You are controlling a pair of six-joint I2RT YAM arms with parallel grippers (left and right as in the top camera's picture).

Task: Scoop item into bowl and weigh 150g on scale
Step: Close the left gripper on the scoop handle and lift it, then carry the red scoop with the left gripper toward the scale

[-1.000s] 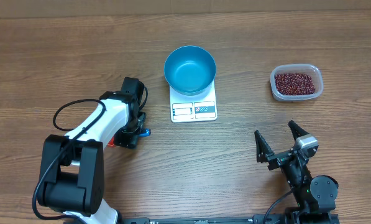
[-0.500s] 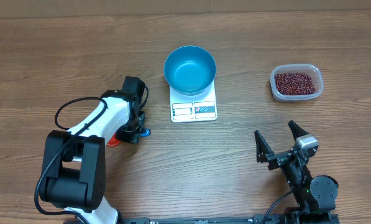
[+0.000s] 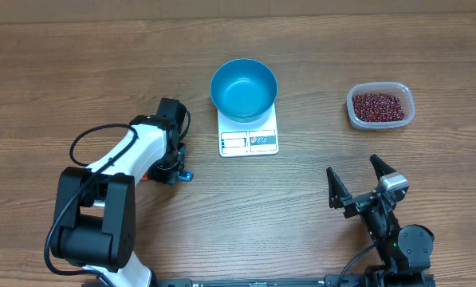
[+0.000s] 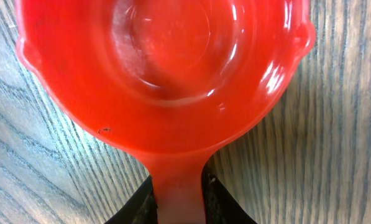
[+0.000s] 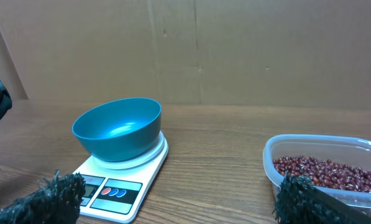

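Observation:
A red plastic scoop [image 4: 166, 68] fills the left wrist view, lying bowl-up on the wood. My left gripper [image 4: 178, 190] is shut on its handle, with a black finger pressed to each side. From overhead, only a red sliver of the scoop [image 3: 144, 177] and its blue handle end show by the left arm. The empty blue bowl [image 3: 244, 88] sits on the white scale [image 3: 249, 141]. The dark red beans [image 3: 379, 105] lie in a clear tub at the right. My right gripper [image 3: 363, 178] stands open near the front edge, holding nothing, and faces the bowl [image 5: 117, 127] and the beans [image 5: 325, 173].
The clear plastic tub [image 3: 407, 96] stands right of the scale, well apart from it. A cardboard wall [image 5: 197, 50] backs the table's far edge. Bare wood lies between the scale [image 5: 120, 186] and the tub [image 5: 359, 146].
The left gripper's jaws have closed onto the scoop's handle. Less of the red scoop shows beside the left arm from overhead. The right arm has not moved.

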